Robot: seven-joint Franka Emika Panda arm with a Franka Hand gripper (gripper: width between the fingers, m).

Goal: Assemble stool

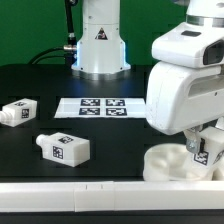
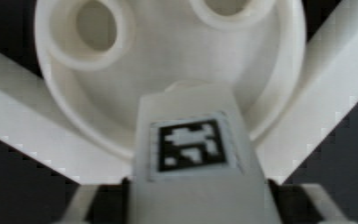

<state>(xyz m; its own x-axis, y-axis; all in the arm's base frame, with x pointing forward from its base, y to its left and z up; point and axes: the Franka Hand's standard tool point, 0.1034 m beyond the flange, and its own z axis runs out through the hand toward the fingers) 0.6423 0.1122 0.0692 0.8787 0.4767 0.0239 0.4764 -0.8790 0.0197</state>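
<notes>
Tool (image 1: 205, 143) (image 2: 194, 208): closed on a stubby white leg, which sits upright between the two fingers (image 2: 96, 205); the jaws are only as far apart as the leg is wide.
Held leg (image 1: 208, 152) (image 2: 194, 135): its lower end is over the seat, near the seat's rim. Whether it touches the seat cannot be told.
Held leg's label: one black-and-white square tag faces the wrist camera. It is a block pattern with no letters or numbers.
Seat (image 1: 170, 165) (image 2: 78, 95): a round white disc lying flat at the tabletop's near corner on the exterior view's right. Two oval holes (image 2: 91, 30) show in its far part.
Rail (image 1: 80, 193): a long white bar along the tabletop's near edge, just in front of the seat. In the wrist view, white bars flank the seat on both sides.
Middle leg (image 1: 62, 148): lies on its side on the tabletop (image 1: 120, 135), near the near edge and well apart from the seat, with a square tag facing out.
Corner leg (image 1: 18, 112): lies on its side by the edge on the exterior view's left. Its tag is too small to read.
Marker board (image 1: 100, 105): lies flat mid-tabletop and carries four square tags.
Robot base (image 1: 100, 45): white, at the far edge. It bears a small triangular mark that is not legible.
</notes>
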